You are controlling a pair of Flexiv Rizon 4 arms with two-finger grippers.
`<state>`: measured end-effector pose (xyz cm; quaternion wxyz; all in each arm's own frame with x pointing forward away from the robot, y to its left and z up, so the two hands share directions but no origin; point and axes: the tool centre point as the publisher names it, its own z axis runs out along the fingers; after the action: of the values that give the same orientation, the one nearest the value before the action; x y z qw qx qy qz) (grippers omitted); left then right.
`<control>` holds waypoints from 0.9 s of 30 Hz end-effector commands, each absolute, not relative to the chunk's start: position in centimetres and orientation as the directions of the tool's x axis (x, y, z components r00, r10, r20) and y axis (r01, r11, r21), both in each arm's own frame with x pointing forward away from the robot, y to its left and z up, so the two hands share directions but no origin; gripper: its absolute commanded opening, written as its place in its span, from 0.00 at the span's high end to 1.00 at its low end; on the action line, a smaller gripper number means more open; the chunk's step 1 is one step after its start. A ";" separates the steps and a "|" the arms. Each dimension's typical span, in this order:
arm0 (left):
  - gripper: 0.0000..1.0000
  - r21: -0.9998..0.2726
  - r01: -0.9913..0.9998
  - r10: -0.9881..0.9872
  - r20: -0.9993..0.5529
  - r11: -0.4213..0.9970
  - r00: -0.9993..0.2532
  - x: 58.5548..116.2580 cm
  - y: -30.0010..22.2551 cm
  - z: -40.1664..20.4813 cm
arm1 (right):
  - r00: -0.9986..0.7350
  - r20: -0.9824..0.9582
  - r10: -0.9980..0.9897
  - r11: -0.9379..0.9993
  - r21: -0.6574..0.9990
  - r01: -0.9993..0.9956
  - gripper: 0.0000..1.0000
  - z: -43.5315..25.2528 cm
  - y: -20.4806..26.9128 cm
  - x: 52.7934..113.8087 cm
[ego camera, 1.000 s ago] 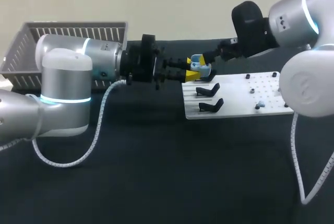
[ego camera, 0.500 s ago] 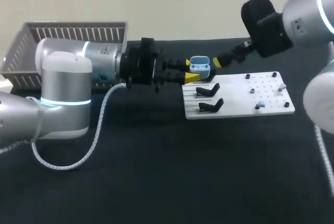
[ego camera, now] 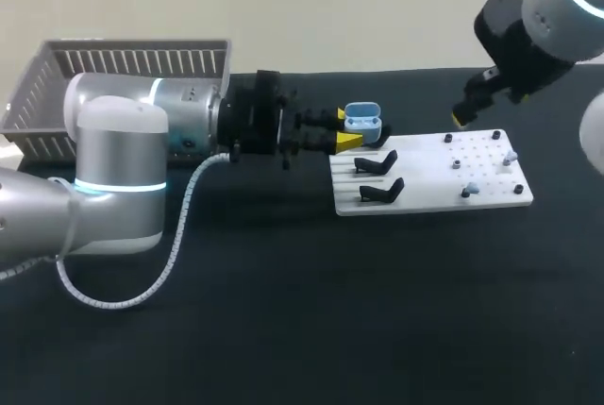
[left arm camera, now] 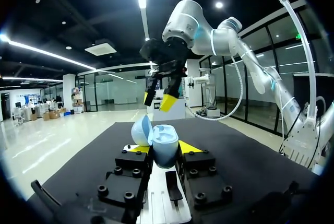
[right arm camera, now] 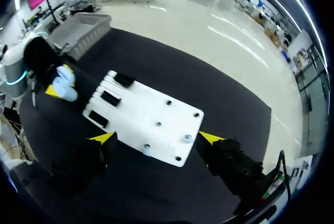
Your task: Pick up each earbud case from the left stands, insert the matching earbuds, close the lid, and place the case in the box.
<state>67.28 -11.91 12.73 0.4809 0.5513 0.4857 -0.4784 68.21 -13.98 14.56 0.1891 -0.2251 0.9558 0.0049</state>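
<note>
**Counts.** One blue case (ego camera: pixel 361 118), lid up, is clamped between the fingers of the left gripper (ego camera: pixel 345 131), just above the far left corner of the single white board (ego camera: pixel 425 183). The board carries three black stands (right arm camera: pixel 109 97) and two pale earbuds (ego camera: pixel 469 190). One basket (ego camera: pixel 57 84) sits at far left. The right gripper (ego camera: pixel 460 120), spread wide and empty, hangs over the board's far edge.

**Change.** A second earlier the right gripper was at the case. It has since withdrawn rightward, while the left arm stayed put.
</note>
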 end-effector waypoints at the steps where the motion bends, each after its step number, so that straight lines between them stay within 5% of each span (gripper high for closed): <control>1: 1.00 0.068 0.996 0.074 -0.995 -0.058 0.073 67.1 -11.9 12.7 | -0.874 -0.256 -0.412 0.904 -0.233 -0.358 0.00 13.2 -14.8 69.7; 27: 1.00 0.068 0.996 0.074 -0.995 -0.058 0.073 67.1 -11.9 12.7 | -0.895 -0.164 -0.416 0.894 -0.254 -0.369 0.00 10.2 -17.4 70.1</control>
<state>67.28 -11.94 12.75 0.4808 0.5513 0.4861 -0.4781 70.28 -17.31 10.25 0.1040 -0.2035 0.9676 -0.1076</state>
